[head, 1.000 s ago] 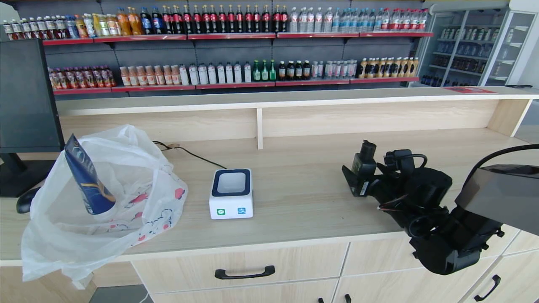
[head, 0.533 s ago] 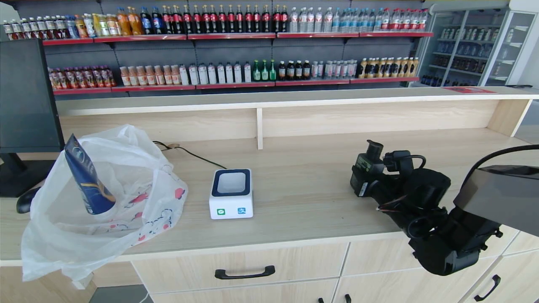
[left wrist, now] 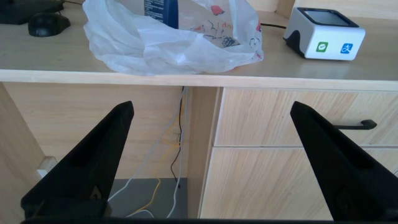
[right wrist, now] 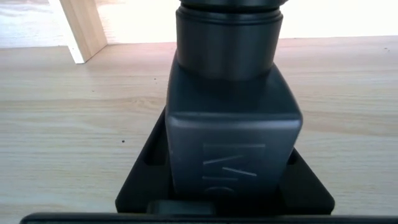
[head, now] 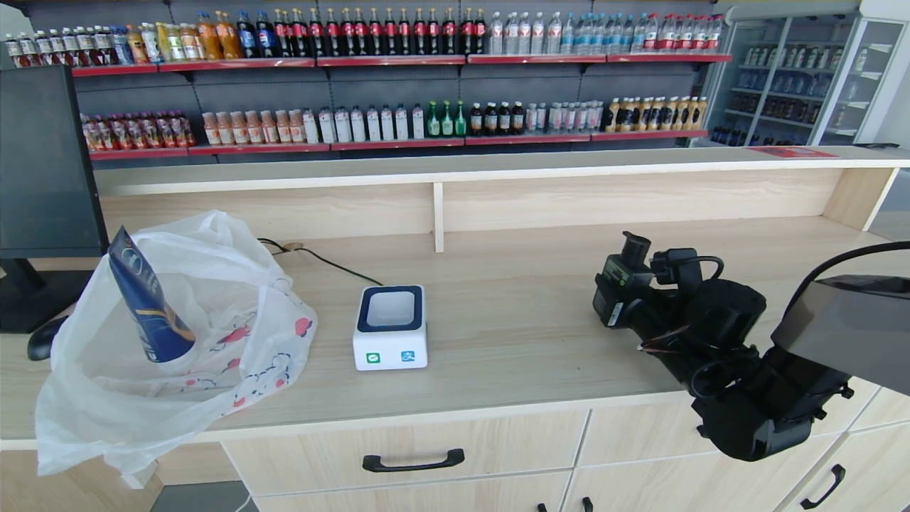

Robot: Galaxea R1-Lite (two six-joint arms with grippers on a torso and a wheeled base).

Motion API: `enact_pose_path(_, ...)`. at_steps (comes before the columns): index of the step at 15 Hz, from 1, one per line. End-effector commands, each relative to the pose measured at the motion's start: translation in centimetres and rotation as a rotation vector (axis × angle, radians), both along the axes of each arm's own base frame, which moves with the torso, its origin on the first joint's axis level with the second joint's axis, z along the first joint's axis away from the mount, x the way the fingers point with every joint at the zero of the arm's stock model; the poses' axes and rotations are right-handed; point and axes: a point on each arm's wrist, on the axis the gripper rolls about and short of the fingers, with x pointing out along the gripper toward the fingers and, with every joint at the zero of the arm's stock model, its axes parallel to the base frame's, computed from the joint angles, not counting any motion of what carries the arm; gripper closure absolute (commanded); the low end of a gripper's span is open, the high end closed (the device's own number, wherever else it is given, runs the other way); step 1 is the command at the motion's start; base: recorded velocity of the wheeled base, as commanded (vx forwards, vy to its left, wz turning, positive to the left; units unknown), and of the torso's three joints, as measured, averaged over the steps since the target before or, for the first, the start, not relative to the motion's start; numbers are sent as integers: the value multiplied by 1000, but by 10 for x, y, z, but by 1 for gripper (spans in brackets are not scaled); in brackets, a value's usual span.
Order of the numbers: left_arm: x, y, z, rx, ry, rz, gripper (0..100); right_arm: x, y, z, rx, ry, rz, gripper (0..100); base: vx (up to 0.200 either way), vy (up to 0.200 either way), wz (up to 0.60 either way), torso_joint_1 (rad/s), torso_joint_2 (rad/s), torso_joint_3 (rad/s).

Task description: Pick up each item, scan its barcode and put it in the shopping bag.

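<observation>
Black bottle (head: 624,276) (in right tool (head: 613,302)) lifted slightly

Pale wooden counter (head: 512,341): white plastic shopping bag (head: 234,284) toward the left end, draping over the front edge, blue tapered pack (head: 146,306) upright in it; black computer mouse (head: 46,338) just left of bag; white box scanner (head: 390,327) mid-counter near front edge; dark square bottle (head: 613,295) in right gripper (head: 625,295) above right side.

The surface (head: 512,334) carries one white shopping bag (head: 142,398), one blue pack (head: 149,306) inside it, one white scanner (head: 390,327), one black mouse (head: 44,338) and one monitor (head: 43,163); one dark bottle (head: 617,288) is held above it.
</observation>
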Motion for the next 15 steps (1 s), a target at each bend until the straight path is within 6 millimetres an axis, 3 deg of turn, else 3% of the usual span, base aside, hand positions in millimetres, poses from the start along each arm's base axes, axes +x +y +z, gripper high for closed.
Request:
enact_pose_path(1,0,0,0,0,0,1,0,-4,-1,12,8,-30,0,100,0,0,0,0,0,0)
enact_pose_path(9,0,0,0,0,0,1,0,-45,2,64,39,-136,42,100,0,0,0,0,0,0)
enact_pose_path(15,0,0,0,0,0,1,0,-101,55,87,71,-176,268,100,0,0,0,0,0,0)
